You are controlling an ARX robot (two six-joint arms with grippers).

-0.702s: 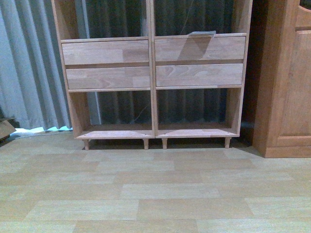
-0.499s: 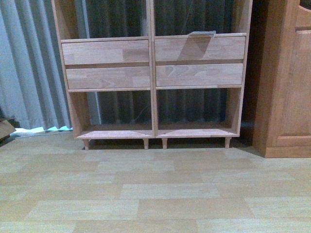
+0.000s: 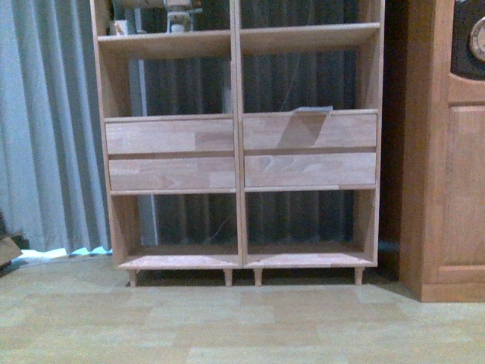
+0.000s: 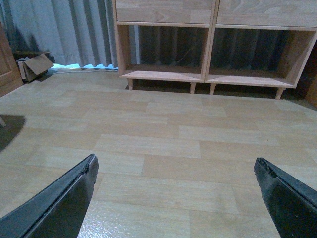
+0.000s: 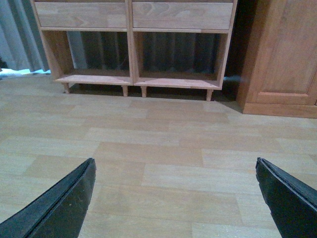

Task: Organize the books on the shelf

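1. Far left, your front view has the grey curtain (image 3: pixel 45 129) hanging behind and beside the shelf (image 3: pixel 241 152). The left wrist view adds a cardboard box (image 4: pixel 32 67) on the floor (image 4: pixel 163 144) at the curtain's foot, left of the shelf.
2. Only the front view reaches the shelf's upper levels. There is a top board with small objects (image 3: pixel 178 15) on the left column, too blurred to name. Below it each column has an open bay, then two plain drawer fronts (image 3: pixel 170 155).
3. A thin pale item (image 3: pixel 312 112) lies on the board above the right column's drawers. Its front edge overhangs and throws a shadow on the drawer front. You can't tell from this whether it's a book.
4. The darker cabinet (image 3: pixel 447 189) stands just beside the shelf on the right. The front view alone shows a round dial (image 3: pixel 477 38) near its top.
5. Both wrist views show only the shelf's bottom: part of the drawers, the open lower bays and the short legs on the floor.
6. The left tool (image 4: pixel 176 198) is spread wide, with one dark finger (image 4: pixel 64 198) at each lower corner of its view. It grips nothing and touches nothing.
7. The right tool (image 5: pixel 176 201) is the same: jaws wide apart, fingers (image 5: pixel 290 198) bare, only floor between them.
8. Pose: both wrists are pitched forward and down, held above the floor and aimed at the shelf base, well apart from it. The tools show only in the wrist views.
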